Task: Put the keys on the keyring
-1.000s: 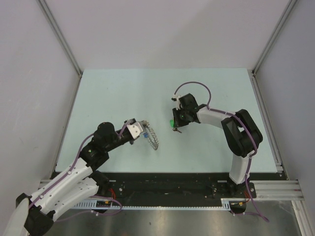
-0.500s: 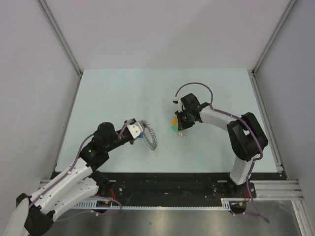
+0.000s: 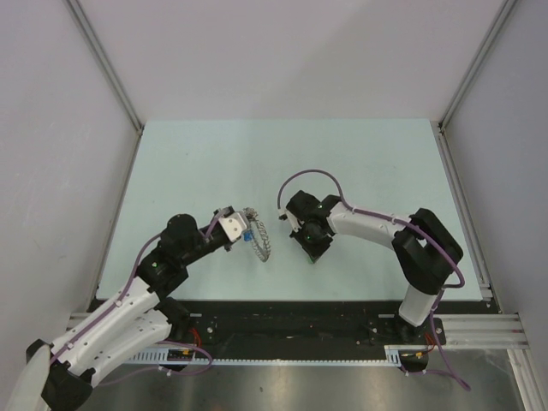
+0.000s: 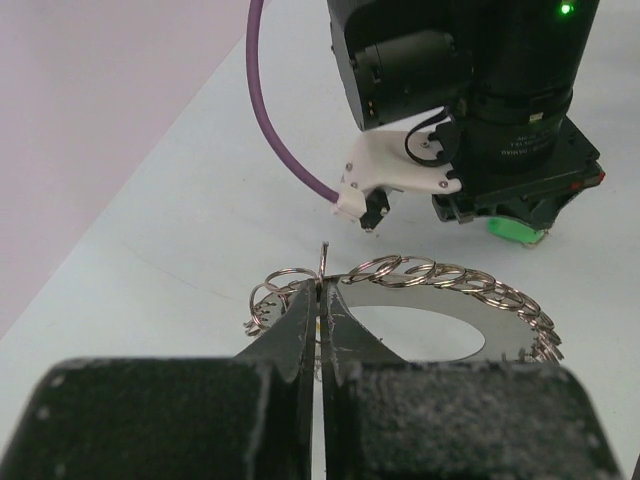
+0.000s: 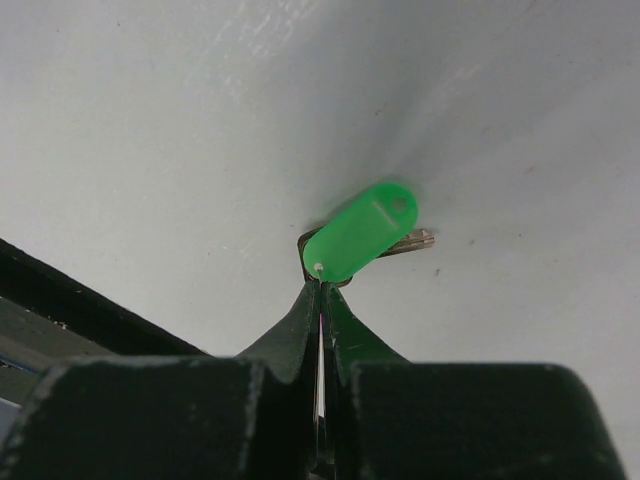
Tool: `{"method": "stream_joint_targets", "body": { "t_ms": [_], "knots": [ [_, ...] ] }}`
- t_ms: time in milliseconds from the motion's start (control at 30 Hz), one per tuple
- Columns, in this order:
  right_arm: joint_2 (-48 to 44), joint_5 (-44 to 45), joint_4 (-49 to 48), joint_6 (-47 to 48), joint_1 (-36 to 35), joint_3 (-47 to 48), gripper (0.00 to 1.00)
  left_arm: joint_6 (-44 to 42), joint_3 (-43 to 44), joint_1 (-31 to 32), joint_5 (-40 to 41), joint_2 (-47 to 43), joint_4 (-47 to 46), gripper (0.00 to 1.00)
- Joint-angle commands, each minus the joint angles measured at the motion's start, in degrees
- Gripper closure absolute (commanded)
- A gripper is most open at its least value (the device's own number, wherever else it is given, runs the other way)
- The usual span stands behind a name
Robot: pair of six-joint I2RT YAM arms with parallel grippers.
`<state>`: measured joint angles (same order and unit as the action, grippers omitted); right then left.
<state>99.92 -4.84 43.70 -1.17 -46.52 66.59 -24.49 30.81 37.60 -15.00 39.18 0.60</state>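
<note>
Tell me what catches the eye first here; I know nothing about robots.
The bright green head of the keys stands out, pinched at its end by the shut right gripper over the pale table. To its left, the left gripper is shut on the keyring, a jagged loop of small metal rings near the table's middle.

Pale green table [image 3: 197, 163] evenly lit, plain white walls [image 3: 282, 51] on three sides, metal posts [image 3: 107, 64] at the corners.
</note>
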Motion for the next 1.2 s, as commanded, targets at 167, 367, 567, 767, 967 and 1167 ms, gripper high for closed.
{"method": "stream_joint_targets", "body": {
  "t_ms": [167, 367, 567, 767, 967, 1167],
  "knots": [
    [2.3, 2.03, -2.3, -1.02, -2.87, 1.53, 0.97, -0.38, 0.66, 0.45, 0.85, -1.47, -3.94, 1.0],
    [1.95, 2.12, -2.48, -2.26, -3.93, 1.53, 0.77, -0.29, 0.48, 0.36, 0.94, -1.56, -4.12, 1.0],
    [-2.09, 4.31, -0.73, -4.1, -4.01, 1.53, 0.67, -0.21, 0.31, 0.36, 1.12, -2.0, -4.29, 1.0],
    [-1.57, 6.95, 1.65, -5.16, -4.1, 1.53, 0.66, -0.12, 0.48, 0.36, 1.03, -2.26, -4.29, 0.99],
    [-3.32, 6.87, -1.76, -7.53, -4.28, -1.1, 0.71, -0.03, 0.31, 0.45, 1.12, -2.44, -4.29, 1.0],
    [-4.56, 3.35, -4.76, -6.92, -3.66, -3.04, 0.71, 0.06, 0.48, 0.54, 0.77, -2.53, -4.2, 1.0]
  ]
}}
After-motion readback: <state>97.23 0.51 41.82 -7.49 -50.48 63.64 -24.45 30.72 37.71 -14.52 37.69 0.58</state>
